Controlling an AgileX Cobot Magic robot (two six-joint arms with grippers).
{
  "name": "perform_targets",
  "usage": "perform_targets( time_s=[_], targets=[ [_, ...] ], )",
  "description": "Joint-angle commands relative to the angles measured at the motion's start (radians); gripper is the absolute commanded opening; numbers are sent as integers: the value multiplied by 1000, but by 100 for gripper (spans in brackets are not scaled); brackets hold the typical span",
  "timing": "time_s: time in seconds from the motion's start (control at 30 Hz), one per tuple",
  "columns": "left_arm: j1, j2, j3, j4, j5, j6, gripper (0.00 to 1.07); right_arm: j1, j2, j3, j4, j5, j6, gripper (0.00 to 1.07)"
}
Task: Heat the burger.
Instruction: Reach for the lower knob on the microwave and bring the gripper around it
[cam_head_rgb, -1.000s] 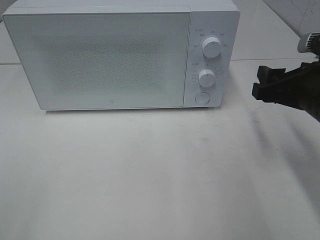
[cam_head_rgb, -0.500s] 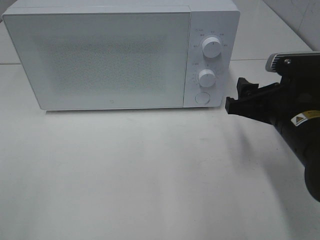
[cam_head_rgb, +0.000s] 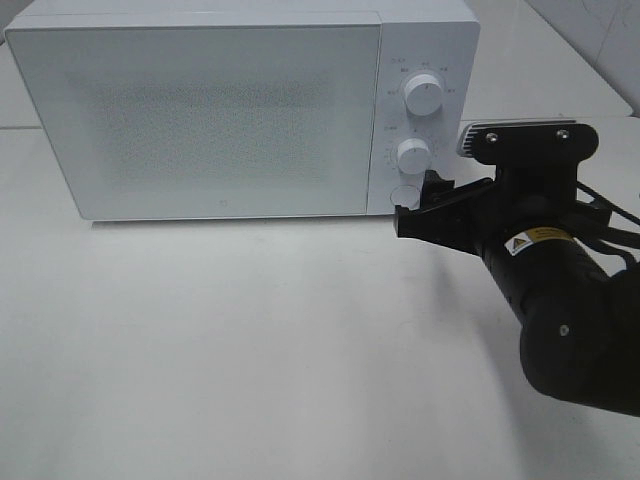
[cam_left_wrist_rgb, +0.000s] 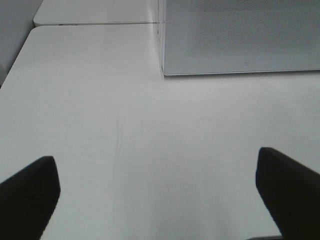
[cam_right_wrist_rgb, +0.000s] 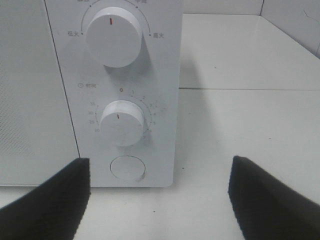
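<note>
The right claw (cam_head_rgb: 417, 203) stands wide open and empty just in front of the microwave's (cam_head_rgb: 220, 110) round button (cam_right_wrist_rgb: 128, 168), toward the worktop's (cam_head_rgb: 250, 350) back edge. The left claw (cam_left_wrist_rgb: 157, 195) gapes empty over bare worktop. The burger shows in no view, so its place cannot be told.

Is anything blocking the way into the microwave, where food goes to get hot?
Yes. The microwave's door is shut, so nothing can go in yet. No burger shows in any view. The right pincer, open, faces the round button on the panel, with nothing between them.
</note>
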Motion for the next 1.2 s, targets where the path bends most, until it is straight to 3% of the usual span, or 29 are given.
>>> perform_targets(
  time_s=[0.03,0.6,1.2],
  targets=[
    [3,-29,3,-2,-2,0,100,4,47,-61,1,-125,-17,76],
    [3,-29,3,-1,-2,0,100,-57,230,-257,-77,-116,-17,76],
    [3,-28,3,0,-2,0,100,-112,322,-378,-113,-89,-16,76]
  ],
)
